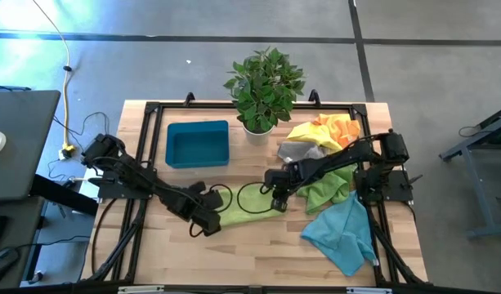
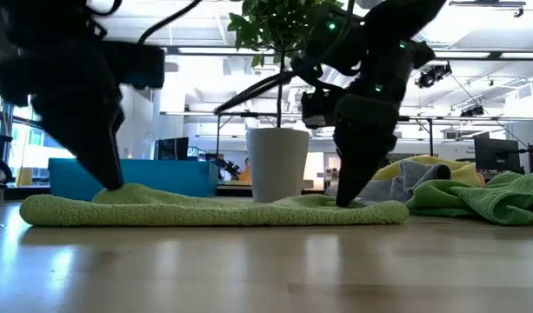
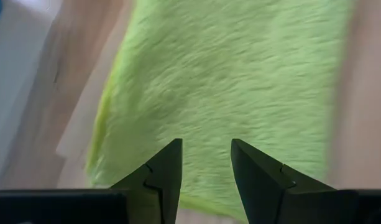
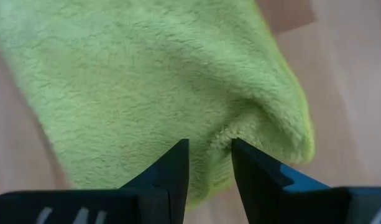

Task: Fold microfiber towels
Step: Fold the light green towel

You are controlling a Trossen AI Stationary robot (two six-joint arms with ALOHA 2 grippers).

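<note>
A lime green towel (image 1: 246,211) lies flat in a long strip on the table's middle (image 2: 214,209). My left gripper (image 1: 208,219) stands at the towel's left end (image 2: 109,183), pointing down, with its fingers a little apart over the flat cloth (image 3: 206,149). My right gripper (image 1: 279,200) stands at the towel's right end (image 2: 346,200) and is part open around a pucker of the cloth (image 4: 210,146). My left gripper moves with its fingertips (image 3: 168,165) just above the towel's left end (image 3: 206,118), coming slanting from above. The cloth between the fingers lies flat and no fold is pinched. My right gripper has a raised pucker near the towel's right end (image 4: 230,134) between its two parted fingers, from above. The towel stays on the table.
A blue tray (image 1: 198,143) and a potted plant (image 1: 262,86) stand at the back. A pile of yellow, orange, grey and green towels (image 1: 324,139) lies at the back right. A teal towel (image 1: 344,233) lies at the front right. Bare wood shows at the table's front.
</note>
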